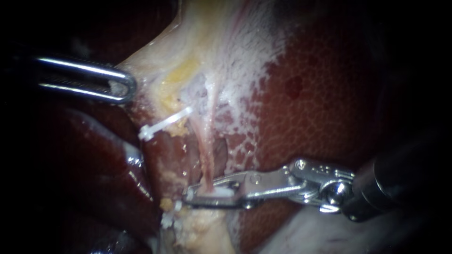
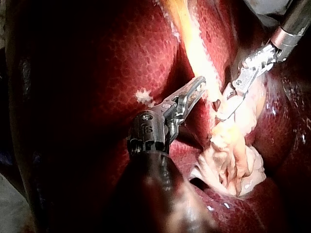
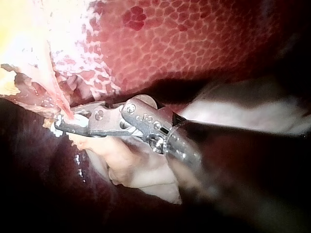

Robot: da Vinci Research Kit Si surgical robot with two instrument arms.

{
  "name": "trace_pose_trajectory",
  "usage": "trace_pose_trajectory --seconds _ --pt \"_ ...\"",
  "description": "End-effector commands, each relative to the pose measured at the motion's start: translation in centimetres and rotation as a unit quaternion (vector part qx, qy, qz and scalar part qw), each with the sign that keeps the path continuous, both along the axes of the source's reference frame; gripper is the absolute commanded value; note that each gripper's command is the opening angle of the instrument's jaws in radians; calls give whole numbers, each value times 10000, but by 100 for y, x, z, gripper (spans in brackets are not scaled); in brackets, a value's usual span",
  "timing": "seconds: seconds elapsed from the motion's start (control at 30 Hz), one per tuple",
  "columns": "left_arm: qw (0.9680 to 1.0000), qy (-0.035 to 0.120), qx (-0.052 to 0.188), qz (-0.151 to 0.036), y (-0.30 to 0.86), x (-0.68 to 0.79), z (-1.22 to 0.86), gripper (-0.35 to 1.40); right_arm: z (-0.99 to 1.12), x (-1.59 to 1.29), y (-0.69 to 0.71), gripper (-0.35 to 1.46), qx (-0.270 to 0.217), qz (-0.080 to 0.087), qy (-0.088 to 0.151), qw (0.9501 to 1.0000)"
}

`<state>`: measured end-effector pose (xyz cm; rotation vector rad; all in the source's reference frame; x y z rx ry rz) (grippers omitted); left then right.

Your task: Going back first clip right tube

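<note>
Two instruments [image 1: 123, 87] [image 1: 194, 196] and three white clips [image 1: 165, 123] [image 1: 221, 192] [image 1: 168, 219] show.

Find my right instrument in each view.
Endoscope: right instrument in from the right, jaws shut on a clip low in the middle.
Left wrist: ahead of the left instrument, over pale tissue.
Right wrist: its jaws at the tube.
Shared landmark: the liver.

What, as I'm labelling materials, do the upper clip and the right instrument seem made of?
Upper clip: probably plastic; it is opaque white and matt, with no metallic glint. Right instrument: metal at its tip, silvery and polished, with bright highlights; its shaft looks dark and dull, material unclear.
</note>
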<state>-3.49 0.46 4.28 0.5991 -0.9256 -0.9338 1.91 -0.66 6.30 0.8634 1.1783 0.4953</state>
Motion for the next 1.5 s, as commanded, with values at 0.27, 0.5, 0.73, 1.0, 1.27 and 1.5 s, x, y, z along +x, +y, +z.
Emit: trace_pose_trajectory --seconds 0.27,0.5,0.73,1.0,1.27,1.5 --pt "10000 1 -1 0 0 0 0 -35 0 0 0 -35 0 0 0 10000" --pt "10000 1 -1 0 0 0 0 -35 4 2 2 -13 24 -89 40 9999" --pt "10000 4 -2 -4 -1 0 -1 -35 11 13 -4 53 -596 -206 199 9978" --pt "10000 6 -2 -7 -2 0 -2 -35 14 22 -1 60 -1231 -405 428 9906" --pt "10000 7 -2 -8 -2 0 -3 -35 19 18 6 60 -1696 -497 570 9826" --pt "10000 8 -3 -9 -3 0 -3 -35 19 8 7 60 -1720 -524 596 9819"
